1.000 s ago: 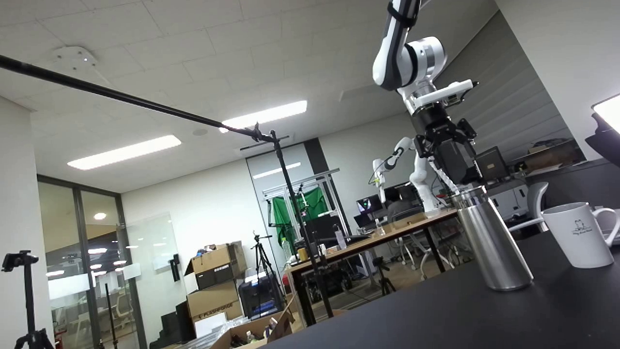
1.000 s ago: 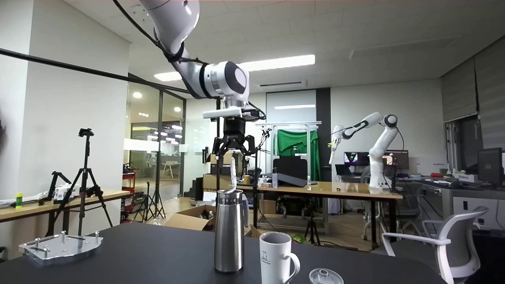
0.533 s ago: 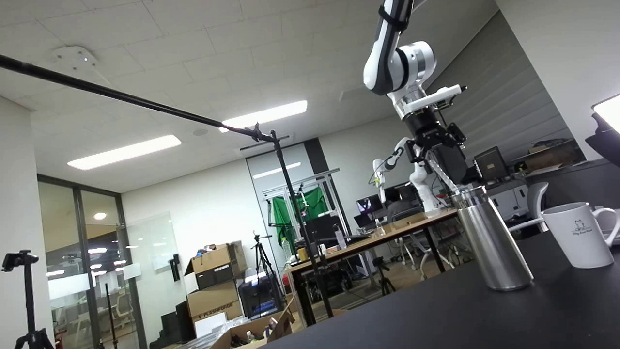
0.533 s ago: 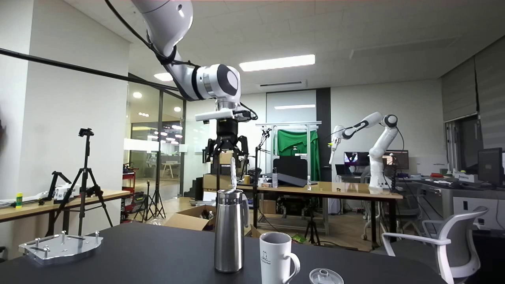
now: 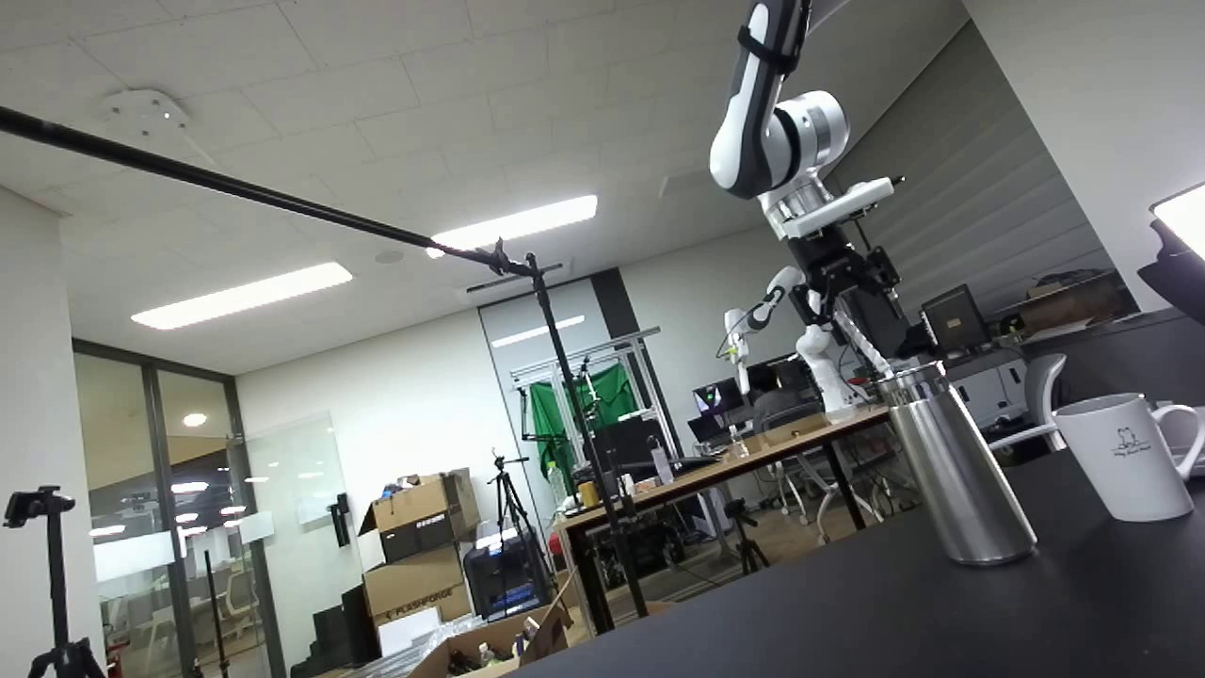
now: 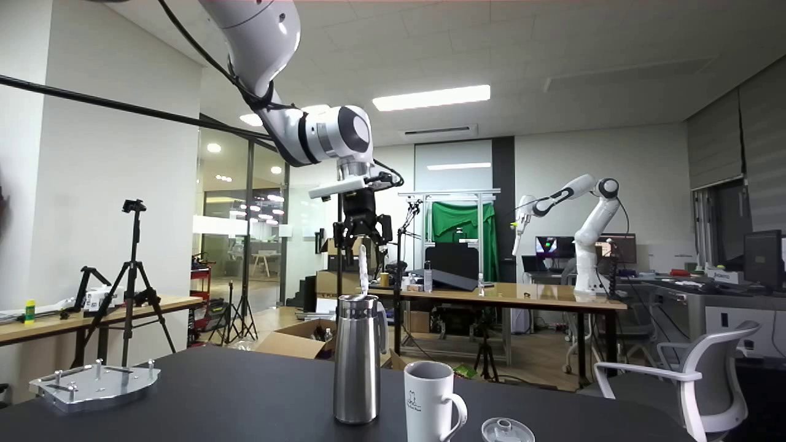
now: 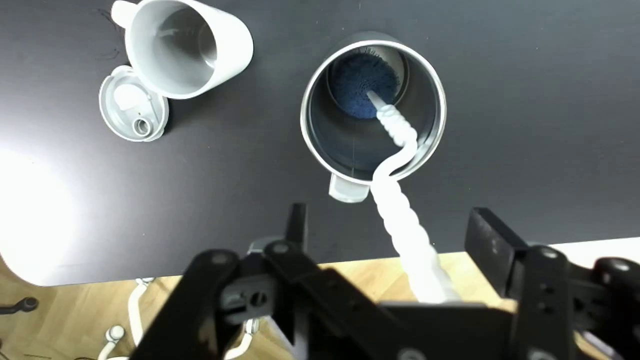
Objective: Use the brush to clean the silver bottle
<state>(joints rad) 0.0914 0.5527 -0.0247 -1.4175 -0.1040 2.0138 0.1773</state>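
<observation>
Both exterior views: bottle [image 6: 356, 368] is hiding low end of brush [image 6: 363, 270]. In an exterior view, bottom edge is cropping mug [image 6: 425, 399], lid [image 6: 506, 432].

Brushed steel with a soft sheen forms the silver bottle [image 6: 357, 368], its rim [image 7: 444, 107] glossier, its side handle [image 7: 348, 190] smooth and plastic-looking. The brush [image 7: 397, 215] pairs a ridged, twisted stem [image 7: 417, 255], apparently plastic, with rough, fibrous bristles [image 7: 357, 90]. My hand [image 7: 390, 215] is mostly matt, dotted with shinier bolt heads [image 7: 549, 253]. The mug [image 6: 428, 402] looks like smooth ceramic, the lid [image 7: 131, 112] like plastic. The desk [image 7: 540, 140] has a smooth satin face, flaring into glare. Elsewhere, a bare metal plate [image 6: 101, 390] shines, cloth [image 6: 451, 218] hangs creased and a box [image 6: 291, 341] shows dull cardboard.
</observation>
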